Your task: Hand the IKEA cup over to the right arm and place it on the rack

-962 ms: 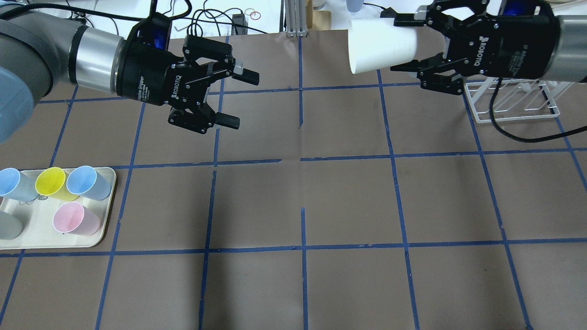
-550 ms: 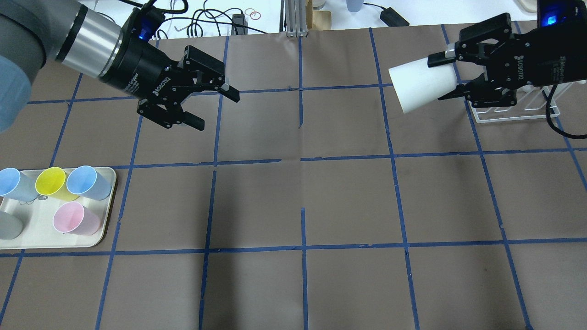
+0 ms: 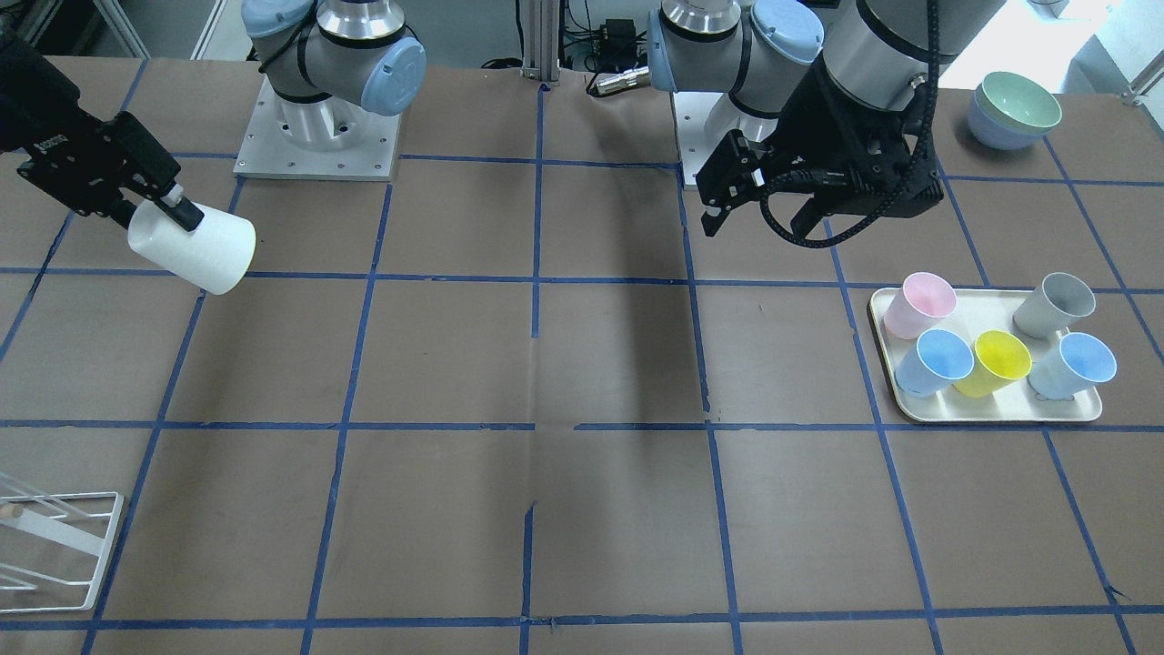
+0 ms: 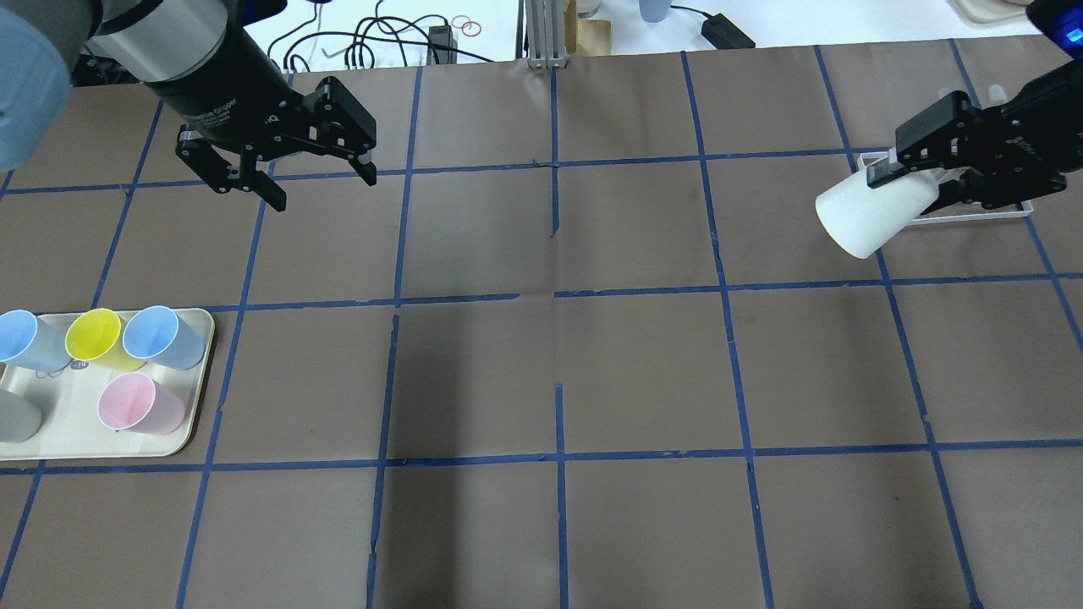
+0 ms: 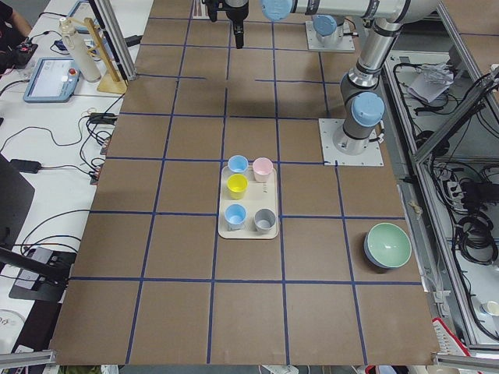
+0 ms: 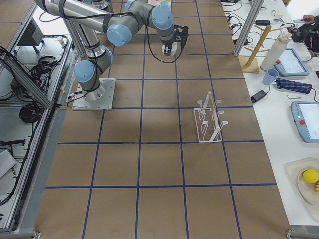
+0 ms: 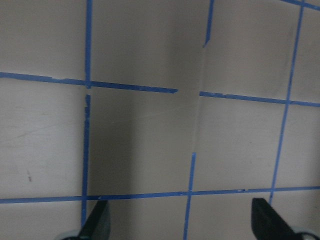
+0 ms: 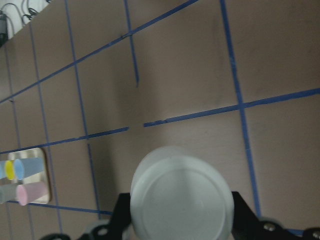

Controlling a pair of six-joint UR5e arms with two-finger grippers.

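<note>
The IKEA cup [image 4: 867, 213] is almost white and lies tilted in my right gripper [image 4: 914, 188], which is shut on its narrow end. Its wide mouth points away from the gripper, toward the table's middle. It hangs high above the table, well apart from the white wire rack [image 4: 981, 215], whose rim shows under the gripper. The cup [image 3: 195, 247] and right gripper [image 3: 168, 226] show at the left of the front view, the rack [image 3: 55, 546] at bottom left. The right wrist view shows the cup's base [image 8: 182, 195] between the jaws. My left gripper [image 4: 321, 188] is open and empty, far left.
A cream tray [image 4: 85, 436] at the left front holds a yellow cup [image 4: 93, 334], a pink cup [image 4: 135, 404], two blue cups and a grey cup. Stacked bowls [image 3: 1014, 109] stand beyond the left arm's base. Blue tape lines grid the brown table.
My right gripper has carried the cup right and lower, still high above the table. My left gripper has drawn back to the left and turned to point downward, still open.
</note>
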